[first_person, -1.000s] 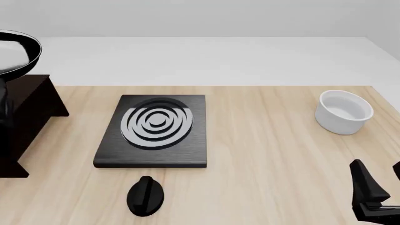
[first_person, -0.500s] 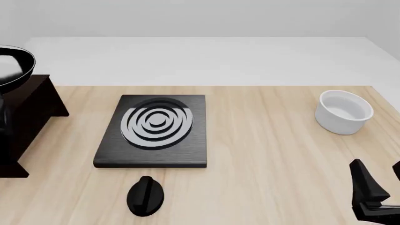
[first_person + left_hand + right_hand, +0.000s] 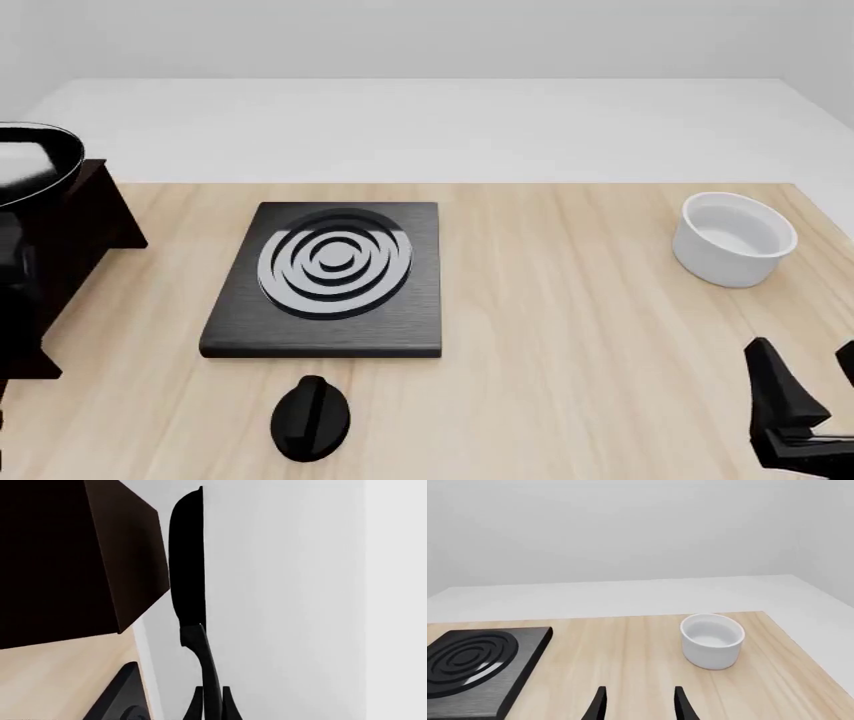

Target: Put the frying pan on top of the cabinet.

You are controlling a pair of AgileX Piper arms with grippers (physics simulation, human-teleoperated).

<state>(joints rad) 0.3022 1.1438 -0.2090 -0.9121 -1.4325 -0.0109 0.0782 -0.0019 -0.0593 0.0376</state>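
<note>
Clamped between the fingers of the left gripper (image 3: 212, 700) is the long thin handle of the frying pan (image 3: 187, 565), which is seen edge-on just beside the cabinet (image 3: 60, 565). From the front view the pan's bowl (image 3: 27, 160) is seen at the far left, over the cabinet's top edge (image 3: 67, 230); whether it is touching the top or just above it cannot be told. The pan is judged stiff, glossy and probably slippery, with its weight in the bowl, far from the grip. A hold on the handle is therefore the sensible one, though tilting is to be expected unless the grip is firm.

The right gripper (image 3: 637, 702) is held apart and empty, low over the table (image 3: 574, 330). One pan and one cabinet are counted, with one stove slab (image 3: 327, 280), one white bowl (image 3: 734, 238) and one black knob (image 3: 311, 417).
</note>
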